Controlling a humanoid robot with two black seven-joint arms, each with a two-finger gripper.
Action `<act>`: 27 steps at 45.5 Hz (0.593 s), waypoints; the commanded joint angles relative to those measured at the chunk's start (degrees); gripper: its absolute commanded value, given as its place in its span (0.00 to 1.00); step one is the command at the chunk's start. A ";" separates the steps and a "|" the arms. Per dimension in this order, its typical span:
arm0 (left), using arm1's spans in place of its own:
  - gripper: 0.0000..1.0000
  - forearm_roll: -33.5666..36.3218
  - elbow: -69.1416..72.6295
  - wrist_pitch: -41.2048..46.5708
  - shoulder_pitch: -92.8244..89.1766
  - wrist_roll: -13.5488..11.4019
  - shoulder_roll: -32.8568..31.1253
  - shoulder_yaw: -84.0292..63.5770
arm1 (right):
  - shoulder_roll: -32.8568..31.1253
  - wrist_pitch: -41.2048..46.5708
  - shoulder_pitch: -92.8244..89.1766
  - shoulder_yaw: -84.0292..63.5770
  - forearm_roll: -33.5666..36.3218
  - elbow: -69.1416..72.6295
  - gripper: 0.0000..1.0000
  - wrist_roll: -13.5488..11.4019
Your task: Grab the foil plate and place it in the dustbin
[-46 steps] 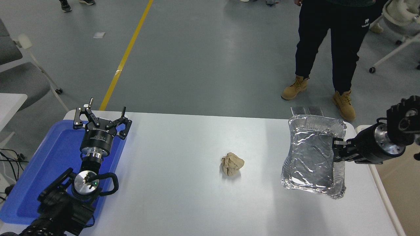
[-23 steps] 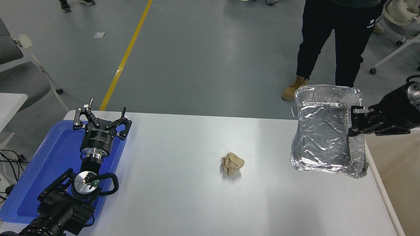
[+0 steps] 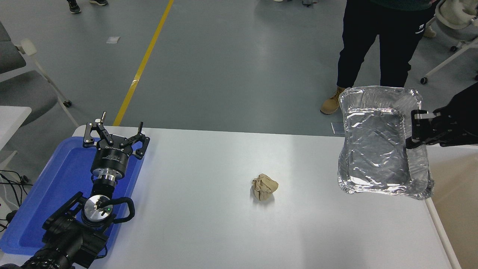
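Observation:
The foil plate (image 3: 377, 149) is a shiny crinkled silver tray held in the air over the table's far right corner. My right gripper (image 3: 415, 129) is shut on its right rim and reaches in from the right edge. The dustbin (image 3: 453, 201) shows only as a cream rim and beige inside at the right edge, just right of the plate. My left gripper (image 3: 115, 140) is parked open over the blue tray at the lower left.
A crumpled tan paper ball (image 3: 264, 186) lies at the middle of the white table (image 3: 224, 231). A flat blue tray (image 3: 56, 186) lies at the left edge. A person's legs (image 3: 373, 48) stand beyond the table's far right. Chairs stand at the far left and right.
My right gripper has lifted the foil plate higher in the air. The left arm has not moved.

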 commanded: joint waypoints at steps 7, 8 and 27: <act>1.00 -0.08 0.00 -0.01 -0.01 -0.02 0.00 0.00 | -7.01 1.14 -4.96 0.65 -9.77 -6.51 0.00 -0.01; 1.00 -0.08 0.00 -0.01 -0.01 -0.02 0.00 0.00 | -7.36 1.14 -5.40 0.74 -10.39 -7.21 0.00 -0.01; 1.00 -0.08 0.00 -0.01 -0.01 -0.11 0.00 0.00 | -15.45 0.44 -19.28 6.53 -20.23 -25.49 0.00 0.35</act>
